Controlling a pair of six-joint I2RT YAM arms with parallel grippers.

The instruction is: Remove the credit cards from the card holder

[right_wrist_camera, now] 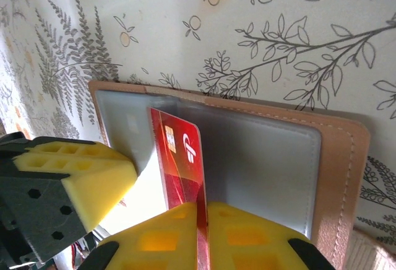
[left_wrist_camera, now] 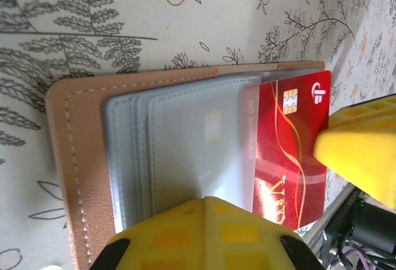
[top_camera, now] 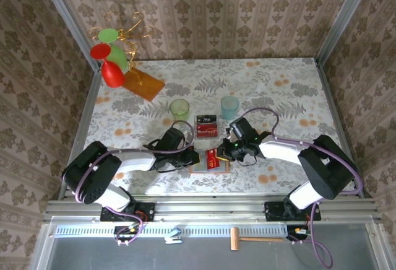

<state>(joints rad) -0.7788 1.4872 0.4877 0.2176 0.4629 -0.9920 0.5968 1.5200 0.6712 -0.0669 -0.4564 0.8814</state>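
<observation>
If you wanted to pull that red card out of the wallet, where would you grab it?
Grip the red card by its free chip end, poking out of the holder's grey sleeve. Pinch its flat faces from the sleeve's open side, as the right gripper does; the rest is tucked inside.

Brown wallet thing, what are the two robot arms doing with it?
They are taking cards out of it. The left hand, closed, rests on the open card holder, seemingly to keep it in place. The right hand pinches a red card that sticks partway out of a clear sleeve. A dark card already lies outside the holder, farther back.
</observation>
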